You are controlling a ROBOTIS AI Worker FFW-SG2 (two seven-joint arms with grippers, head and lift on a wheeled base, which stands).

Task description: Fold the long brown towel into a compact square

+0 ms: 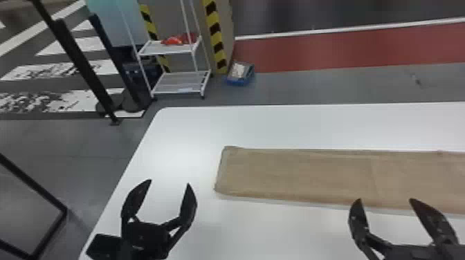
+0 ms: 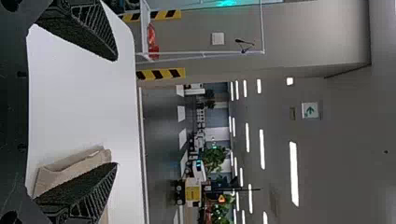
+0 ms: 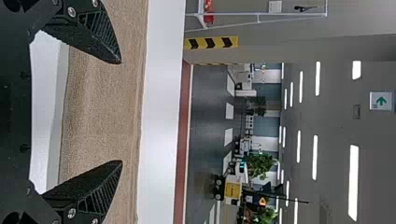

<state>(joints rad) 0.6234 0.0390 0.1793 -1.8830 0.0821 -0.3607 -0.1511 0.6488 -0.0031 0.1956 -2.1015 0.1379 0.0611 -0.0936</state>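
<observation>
**Left gripper [image 1: 169, 182] and right gripper [image 1: 385, 199] spread wide, near a long brown towel [image 1: 294, 173]**

On each gripper, two flat black fingers stand well apart, holding nothing. The left pair is beside the towel's left end, off the cloth; the right pair is by its near long edge, farther right. The towel lies flat on a white table [image 1: 187, 138], a narrow strip running left to right and out past the head view's right edge. Its left end looks layered, so it has probably been folded lengthwise. Beyond the table stands a white wire shelf [image 1: 180, 83].

The step in hand seems to be shortening the strip. That likely calls for the left gripper to move right, lower to the short end, pinch all layers together and carry them rightward over the rest. Catching only the top layer could skew the fold.
</observation>
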